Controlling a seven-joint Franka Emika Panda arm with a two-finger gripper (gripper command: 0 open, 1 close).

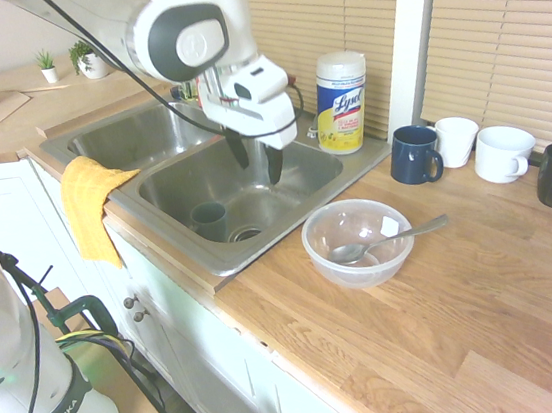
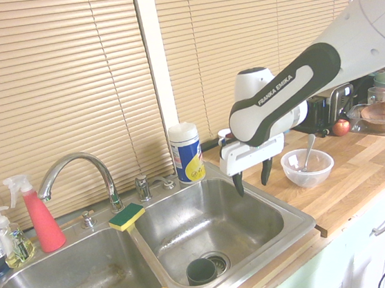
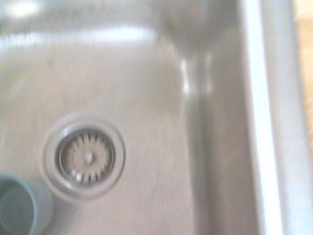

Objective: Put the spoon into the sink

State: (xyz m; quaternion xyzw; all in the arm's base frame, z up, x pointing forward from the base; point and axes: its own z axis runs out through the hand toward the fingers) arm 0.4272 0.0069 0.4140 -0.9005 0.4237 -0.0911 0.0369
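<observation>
The pincer (image 2: 254, 180) hangs over the edge of the sink (image 2: 300, 225) nearest the bowl, its two dark, curved fingers spread apart with nothing between them. Below it the basin is brushed stainless steel with rounded corners, and in its floor sits a round slotted drain (image 3: 88, 156) (rather like a daisy, seen from close by) with a grey-blue cup (image 1: 208, 220) beside it. The spoon (image 1: 391, 241), slim silver metal, rests in a clear plastic bowl (image 1: 361, 269) on the counter, its long handle leaning out over the rim. A green and yellow sponge (image 2: 126, 217) lies on the divider by the arched chrome faucet (image 2: 79, 157), and a red spray bottle (image 2: 43, 222) stands behind the other basin. A yellow cloth (image 1: 93, 207) drapes softly over the front edge. The cylindrical Lysol tub (image 1: 341, 104) stands at the back corner, and smooth mugs (image 1: 416, 155) line the wall side of the counter. The counter (image 1: 490, 311) is striped, warm-toned wood above white cabinets (image 1: 206, 336), with tan slatted blinds (image 1: 506, 27) covering the windows.
</observation>
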